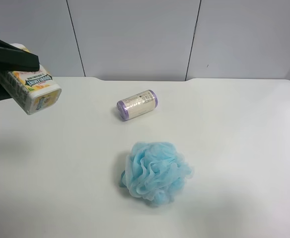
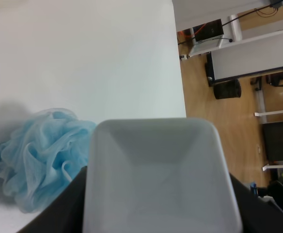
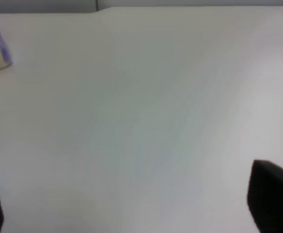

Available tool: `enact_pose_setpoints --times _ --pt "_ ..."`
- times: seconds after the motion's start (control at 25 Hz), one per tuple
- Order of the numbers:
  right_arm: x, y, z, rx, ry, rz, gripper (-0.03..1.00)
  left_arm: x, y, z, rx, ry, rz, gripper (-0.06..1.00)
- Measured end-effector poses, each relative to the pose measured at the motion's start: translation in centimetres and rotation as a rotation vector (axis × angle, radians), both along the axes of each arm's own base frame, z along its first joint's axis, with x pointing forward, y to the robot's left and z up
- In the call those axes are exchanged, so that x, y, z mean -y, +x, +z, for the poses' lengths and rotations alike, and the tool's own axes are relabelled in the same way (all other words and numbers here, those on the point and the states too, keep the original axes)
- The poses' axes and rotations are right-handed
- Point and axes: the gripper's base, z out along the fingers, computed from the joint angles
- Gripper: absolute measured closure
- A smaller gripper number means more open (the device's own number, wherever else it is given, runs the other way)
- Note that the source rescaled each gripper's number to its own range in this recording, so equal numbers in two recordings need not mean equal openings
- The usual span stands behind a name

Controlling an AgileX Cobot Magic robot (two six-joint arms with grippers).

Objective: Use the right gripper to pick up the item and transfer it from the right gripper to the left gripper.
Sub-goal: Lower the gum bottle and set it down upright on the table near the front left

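The item (image 1: pixel 33 89), a small white box with an orange fruit picture, is held tilted in the air at the exterior high view's far left. My left gripper (image 1: pixel 16 74), black and wedge-shaped, is shut on it. In the left wrist view the box's white end (image 2: pixel 158 179) fills the space between the black fingers (image 2: pixel 69 204). My right gripper (image 3: pixel 132 208) is open and empty above bare table; only its dark fingertips (image 3: pixel 272 199) show at the frame's corners. It is out of the exterior high view.
A purple-ended cream cylinder (image 1: pixel 137 104) lies on the white table (image 1: pixel 234 124) near the back middle. A blue mesh bath sponge (image 1: pixel 155 171) sits in front of it, left of the held box in the left wrist view (image 2: pixel 39 155). The table edge (image 2: pixel 178 73) borders wooden floor.
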Motion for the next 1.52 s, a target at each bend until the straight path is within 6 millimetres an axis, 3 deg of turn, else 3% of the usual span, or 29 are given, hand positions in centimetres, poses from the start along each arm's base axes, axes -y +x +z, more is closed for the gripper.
enact_pose_setpoints --times 1.52 --pt "-0.01 0.03 -0.08 -0.003 0.001 -0.007 -0.03 -0.04 0.02 -0.05 0.012 0.017 -0.004 0.94"
